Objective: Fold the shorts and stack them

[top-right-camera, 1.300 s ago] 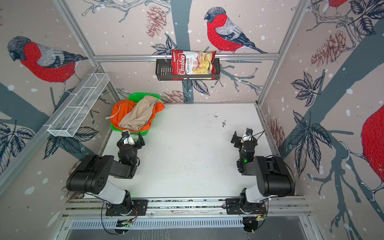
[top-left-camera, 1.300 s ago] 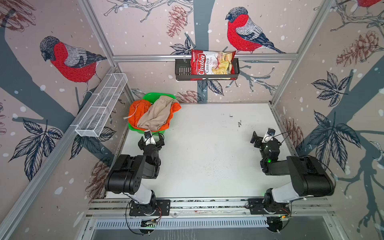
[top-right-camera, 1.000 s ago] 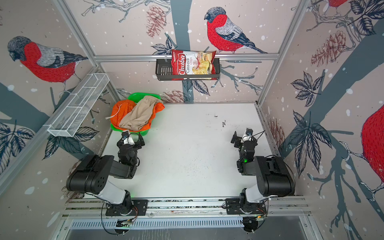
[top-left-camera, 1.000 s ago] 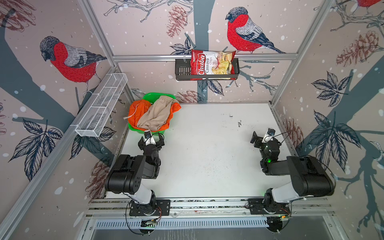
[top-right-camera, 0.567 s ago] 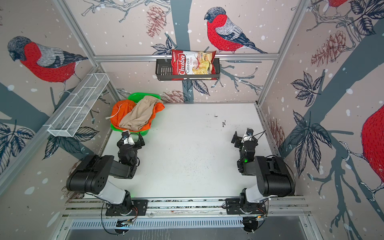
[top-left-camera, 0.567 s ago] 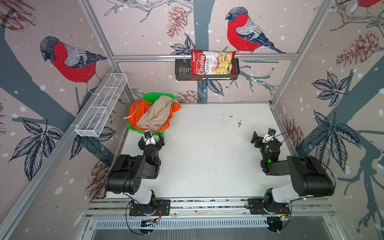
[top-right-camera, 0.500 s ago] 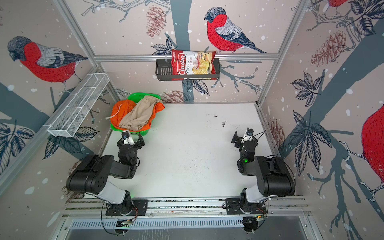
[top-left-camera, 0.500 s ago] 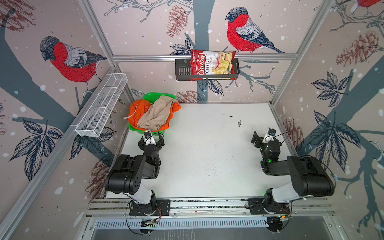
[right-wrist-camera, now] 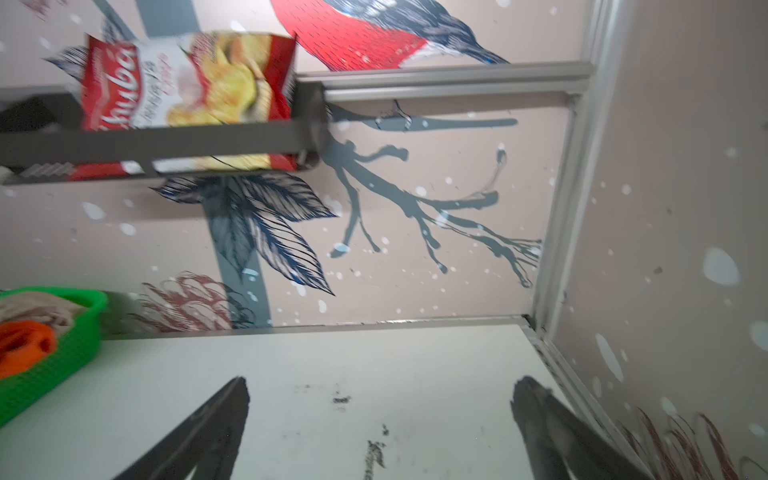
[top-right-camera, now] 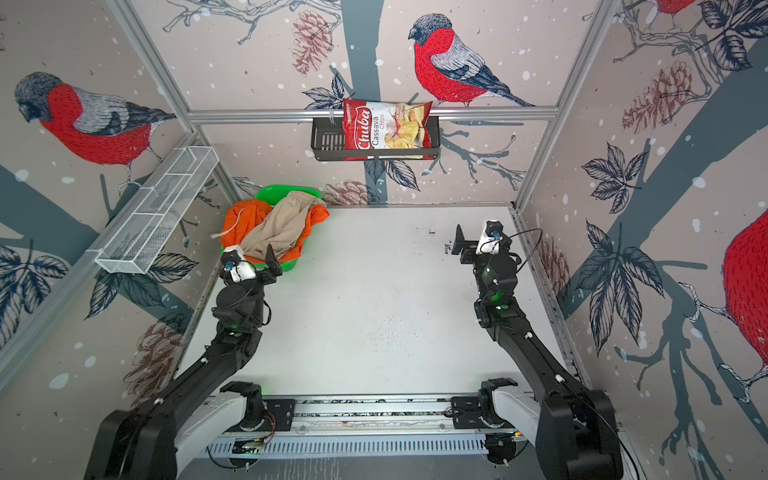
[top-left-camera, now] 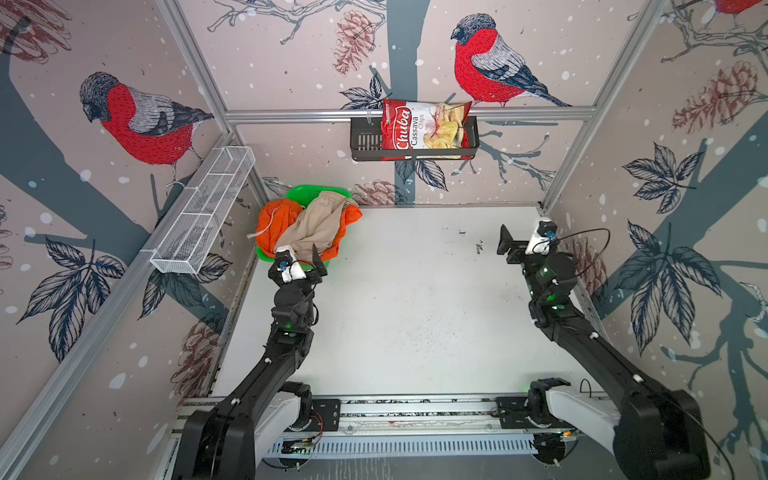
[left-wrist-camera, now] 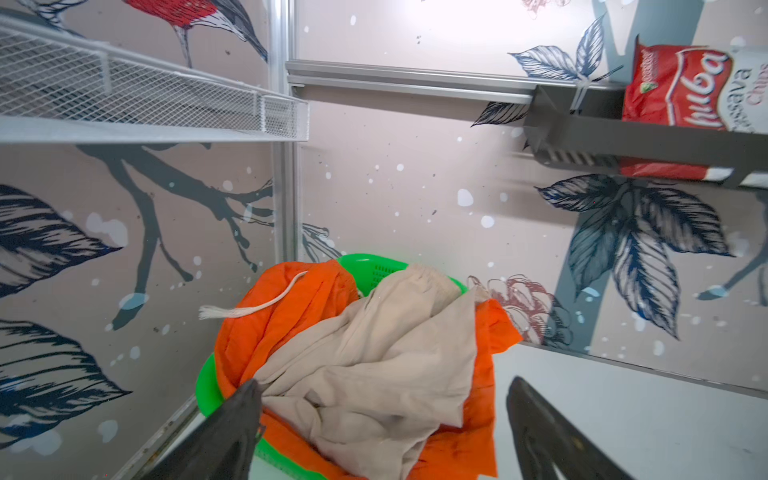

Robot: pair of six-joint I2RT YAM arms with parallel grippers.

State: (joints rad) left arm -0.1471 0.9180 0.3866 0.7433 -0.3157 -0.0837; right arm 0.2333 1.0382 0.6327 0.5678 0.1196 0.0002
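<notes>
Held level in the air short of the beige shorts (top-left-camera: 316,224), which lie draped over the orange shorts (top-left-camera: 272,220) in the green basket (top-left-camera: 318,191) at the far left corner of the worktop (top-left-camera: 415,316), the left pincer (left-wrist-camera: 384,395) stands spread, pinching nothing. Risk: a deep bite may catch both layers together, or the loose white drawstring (left-wrist-camera: 257,305) may snag and drag the basket. Rightward, the right pincer (right-wrist-camera: 382,386), likewise spread and empty, hovers over bare worktop, too far off to steady anything.

Bullfinch-mural walls (top-left-camera: 137,120), aluminium frame (top-left-camera: 407,113); white tabletop (top-left-camera: 395,311) (dark specks (top-left-camera: 478,248), perhaps dirt); wire shelf (top-left-camera: 208,208) on wall
</notes>
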